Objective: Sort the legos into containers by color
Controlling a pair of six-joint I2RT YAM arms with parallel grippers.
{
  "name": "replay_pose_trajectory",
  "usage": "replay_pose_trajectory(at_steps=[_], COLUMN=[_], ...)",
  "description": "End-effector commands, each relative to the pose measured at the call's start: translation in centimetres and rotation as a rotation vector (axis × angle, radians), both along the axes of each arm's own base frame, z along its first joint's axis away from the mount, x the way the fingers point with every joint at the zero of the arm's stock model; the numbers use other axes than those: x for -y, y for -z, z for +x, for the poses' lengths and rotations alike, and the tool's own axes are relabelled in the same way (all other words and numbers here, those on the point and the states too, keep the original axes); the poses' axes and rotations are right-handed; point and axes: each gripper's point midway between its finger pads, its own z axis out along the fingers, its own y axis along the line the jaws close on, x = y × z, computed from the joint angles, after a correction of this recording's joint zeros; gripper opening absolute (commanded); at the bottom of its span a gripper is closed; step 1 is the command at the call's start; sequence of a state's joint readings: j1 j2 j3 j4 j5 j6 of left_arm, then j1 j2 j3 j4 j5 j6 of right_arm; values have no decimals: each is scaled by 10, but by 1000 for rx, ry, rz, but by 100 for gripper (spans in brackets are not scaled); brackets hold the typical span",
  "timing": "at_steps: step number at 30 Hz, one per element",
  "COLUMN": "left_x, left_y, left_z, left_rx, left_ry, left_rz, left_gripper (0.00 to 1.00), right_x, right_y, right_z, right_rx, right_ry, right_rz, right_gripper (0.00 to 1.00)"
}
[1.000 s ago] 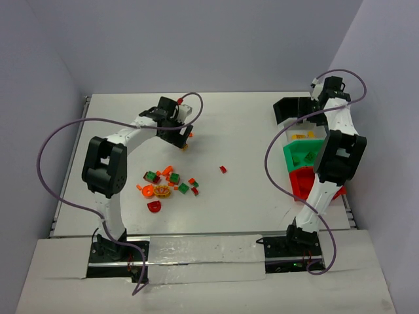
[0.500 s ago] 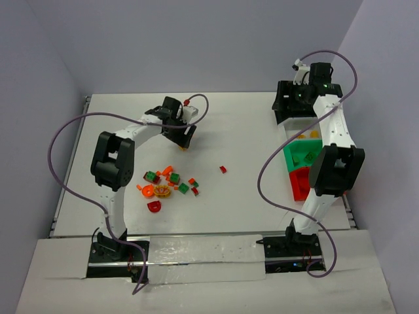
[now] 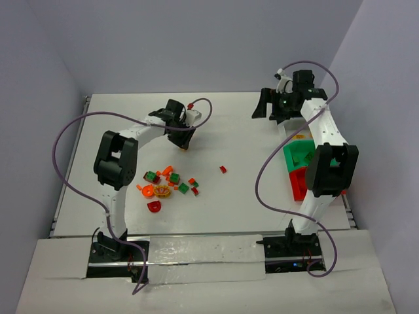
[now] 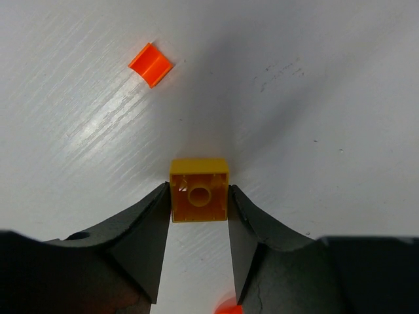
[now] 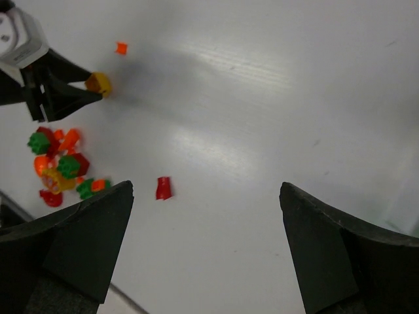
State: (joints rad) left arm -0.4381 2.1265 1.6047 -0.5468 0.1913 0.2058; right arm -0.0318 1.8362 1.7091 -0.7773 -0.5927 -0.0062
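Observation:
A small yellow lego [image 4: 200,191] lies upside down on the white table, its hollow underside facing the left wrist camera. My left gripper [image 4: 198,190] has both fingers pressed against its two sides; from above the gripper [image 3: 182,140] is at the table's back left. A pile of red, green and orange legos [image 3: 167,183] lies nearer the front. My right gripper [image 5: 206,190] hangs wide open and empty above the table, just left of the containers. The green bin [image 3: 302,154] and red bin [image 3: 300,183] show behind the right arm.
A lone red lego [image 3: 223,169] lies mid-table, also visible in the right wrist view [image 5: 163,188]. A small orange lego [image 4: 150,64] lies just beyond the yellow one. The right arm covers parts of the bin row. Purple cables loop over both arms.
My left gripper's fingers have closed in onto the yellow lego. The right arm has swung left, away from the bins, with its gripper staying wide open.

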Motion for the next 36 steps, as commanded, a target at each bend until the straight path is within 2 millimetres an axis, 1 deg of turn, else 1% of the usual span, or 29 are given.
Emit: replay_pose_trajectory(at_steps=[1,3,5,6,7,9,10,12,14,17,18,21,23,27,28,29,33,36], left_x=[4,5,11,13,18,30,36,48,54,63,66,70,75,85,85,87,92,95], left_y=[0,-2,-14,-17,-26,-49,-61,-92,-118,-147,-155,-174,-183,-190,-191,-193,-198,-202], left_z=[5,4,4,3,-1,-8,-13,-24,-30,-39,-41,-48,-54,-61,-63,-65,-69,-74], left_rx=[42,45,59,65,69,94,108,155,208,267,282,338,357,372,376,380,393,401], left_ry=[35,41,60,72,90,141,167,224,256,301,312,350,377,417,424,433,455,467], left_rz=[24,17,-19,-34,-70,-156,-202,-304,-367,-448,-468,-514,-530,-525,-525,-526,-527,-531], left_gripper=[43,38,30,24,21,8,6,5,5,1,0,0,0,0,0,0,0,0], right_x=[-48,-68,-79,-84,-88,-98,-102,-112,-123,-138,-143,-156,-164,-178,-182,-186,-194,-199], right_y=[5,4,4,5,3,3,4,3,2,3,1,0,-3,-19,-21,-23,-26,-23], right_z=[-17,-22,-22,-21,-21,-20,-20,-22,-27,-34,-38,-49,-55,-58,-59,-61,-67,-70], right_rx=[-66,-86,-98,-105,-105,-115,-125,-137,-149,-172,-180,-202,-207,-171,-164,-160,-160,-170], right_ry=[-91,-136,-155,-162,-171,-184,-188,-212,-236,-271,-288,-331,-356,-411,-424,-436,-466,-474], right_rz=[133,175,199,209,220,244,257,283,303,334,355,392,413,430,430,431,437,435], right_gripper=[100,100,100,100,100,100,100,100,99,96,94,89,85,77,73,72,71,70])
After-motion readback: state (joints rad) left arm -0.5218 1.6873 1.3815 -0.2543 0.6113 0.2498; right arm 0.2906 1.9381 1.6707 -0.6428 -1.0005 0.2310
